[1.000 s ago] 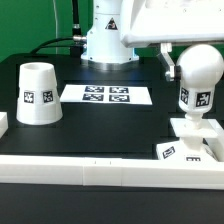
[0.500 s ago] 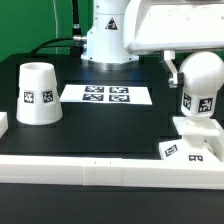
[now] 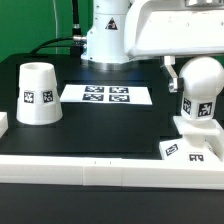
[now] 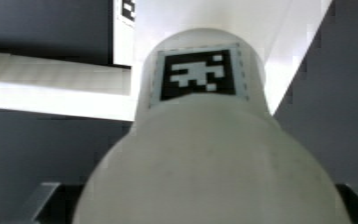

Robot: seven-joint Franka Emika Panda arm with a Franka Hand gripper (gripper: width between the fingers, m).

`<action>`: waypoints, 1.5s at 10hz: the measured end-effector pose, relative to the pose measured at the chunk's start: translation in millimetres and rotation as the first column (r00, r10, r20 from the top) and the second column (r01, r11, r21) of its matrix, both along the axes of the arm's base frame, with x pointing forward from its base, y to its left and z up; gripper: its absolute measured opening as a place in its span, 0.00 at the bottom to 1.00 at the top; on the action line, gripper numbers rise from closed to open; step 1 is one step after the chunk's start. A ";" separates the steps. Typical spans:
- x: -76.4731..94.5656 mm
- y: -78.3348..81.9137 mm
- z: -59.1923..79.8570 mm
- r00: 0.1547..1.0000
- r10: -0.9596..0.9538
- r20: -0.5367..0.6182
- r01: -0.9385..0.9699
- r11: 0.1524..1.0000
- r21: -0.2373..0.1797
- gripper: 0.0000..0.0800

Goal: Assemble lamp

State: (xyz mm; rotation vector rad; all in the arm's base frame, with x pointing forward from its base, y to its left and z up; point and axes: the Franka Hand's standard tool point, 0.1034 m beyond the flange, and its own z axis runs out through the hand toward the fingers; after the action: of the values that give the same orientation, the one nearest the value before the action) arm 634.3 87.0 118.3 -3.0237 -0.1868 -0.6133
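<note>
the gripper (image 3: 197,72) has its jaws clenched on the rounded head of the bulb (image 3: 201,88). the bulb stands upright with its neck down on the base (image 3: 196,143), near the tabletop's (image 3: 100,135) corner at the exterior view's right, by the edge closest to that camera. the shade (image 3: 37,93) stands well apart, narrow end up, toward the opposite side edge. the marker board (image 3: 108,95) lies between them, further back.

the main risk, as i judge it, is a bad seat. if the neck is tilted or off-centre in the base, turning or pressing could jam it. nothing seems to hold the base down, so a twist could spin or drag it on the tabletop instead of tightening the joint, or shove it against the white rail (image 3: 100,168) along the near edge. the bulb is smooth and curved, so the jaws could slip round it.

much is hidden. neither view shows the joint between neck and base clearly, so i cannot tell how deep the bulb sits. the jaw on the bulb's far side is out of sight in the exterior view, and the frame cuts off the gripper's upper part. the blurred bulb (image 4: 194,140) and its tag (image 4: 197,75) fill the middle of the wrist view, with the grey jaw tips showing in the bottom corners.
</note>
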 end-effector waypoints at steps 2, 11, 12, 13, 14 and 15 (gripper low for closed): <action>0.0 0.0 -0.1 1.000 0.000 0.000 0.000 1.000 0.000 0.84; 4.2 -11.6 50.6 0.999 0.008 -0.039 -0.008 1.000 -0.001 0.87; 4.3 -11.7 50.3 0.999 0.007 -0.043 -0.007 1.000 -0.001 0.87; 4.0 -11.4 49.2 0.999 0.007 -0.044 -0.007 1.000 -0.001 0.87; 3.9 -11.3 49.1 0.999 0.007 -0.045 -0.007 1.000 -0.001 0.87; -2.3 -9.8 45.4 0.992 0.014 -0.127 -0.014 1.000 -0.001 0.87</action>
State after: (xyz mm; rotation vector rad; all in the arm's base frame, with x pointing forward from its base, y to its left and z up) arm 632.0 77.1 163.6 -3.0476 -0.2028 -0.4181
